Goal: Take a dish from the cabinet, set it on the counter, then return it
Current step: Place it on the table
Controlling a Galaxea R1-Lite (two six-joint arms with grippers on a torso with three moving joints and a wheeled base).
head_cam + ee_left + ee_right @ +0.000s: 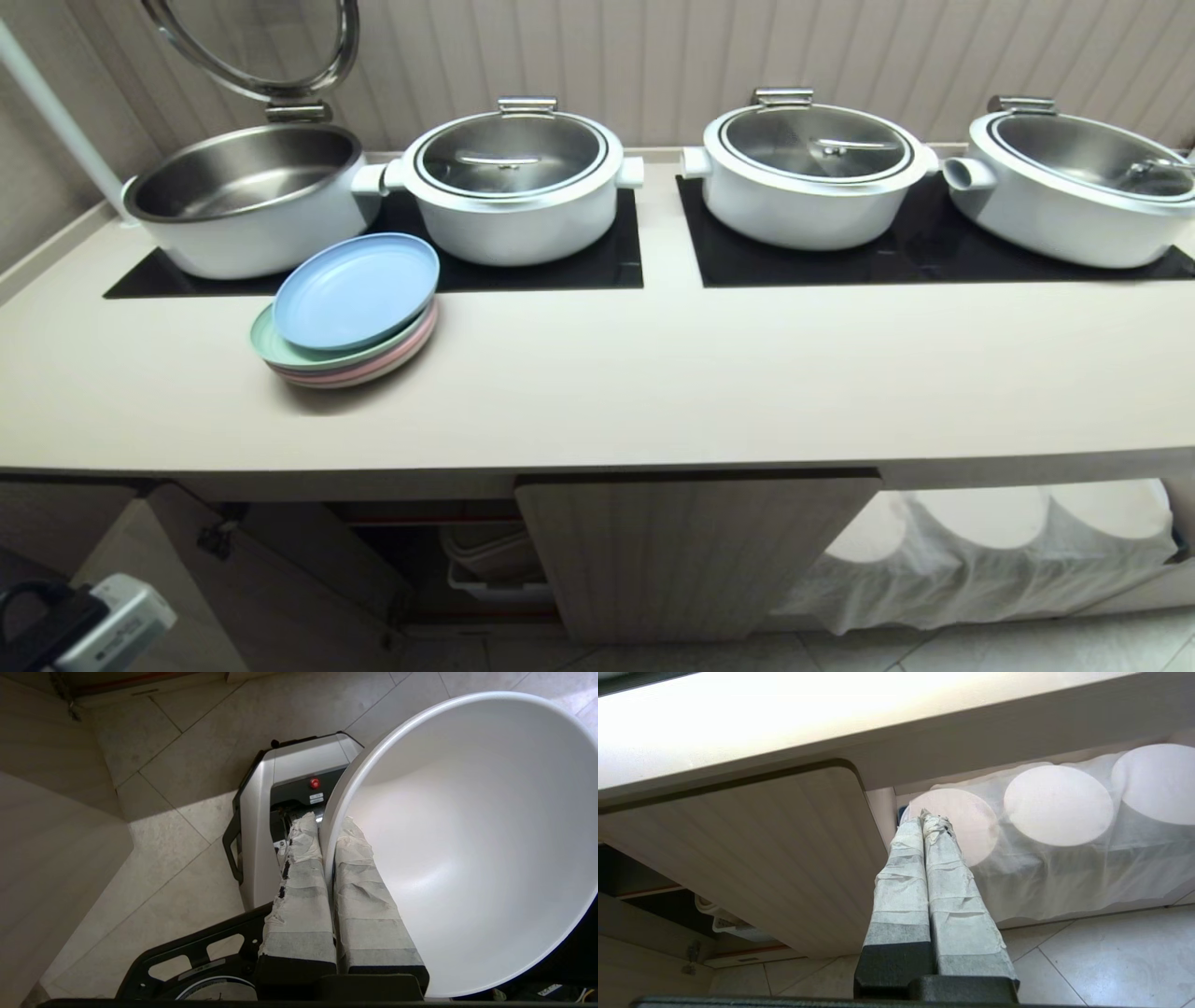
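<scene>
The left pincer (327, 835) is clamped on the rim of the bowl (467, 840), one finger inside and one outside, low beside the open cabinet (448, 551). Glazed ceramic like this looks stiff, slick and chip-prone, so a rim pinch is probably the only hold. Above the pincer, the bench (653, 383) edge overhangs, with plates (350, 313) and pots (513, 187) beyond. The right pincer (927, 821) hangs pressed together, empty.
</scene>
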